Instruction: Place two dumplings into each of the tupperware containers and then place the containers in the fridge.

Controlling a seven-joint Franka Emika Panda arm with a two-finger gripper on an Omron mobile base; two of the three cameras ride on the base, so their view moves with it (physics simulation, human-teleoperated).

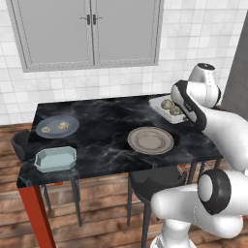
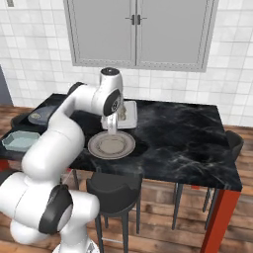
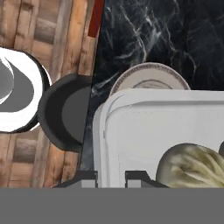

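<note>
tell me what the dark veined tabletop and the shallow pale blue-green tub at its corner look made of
The dark veined tabletop looks like polished black marble or a stone-look slab: white veins run across a glossy surface. The shallow pale blue-green tub looks like smooth matte plastic, judging by its thick moulded rim, cut corners and even colour, though glazed ceramic can't be ruled out.

Dumplings (image 1: 170,107) in white tray; plate (image 1: 150,140) beside.
</note>
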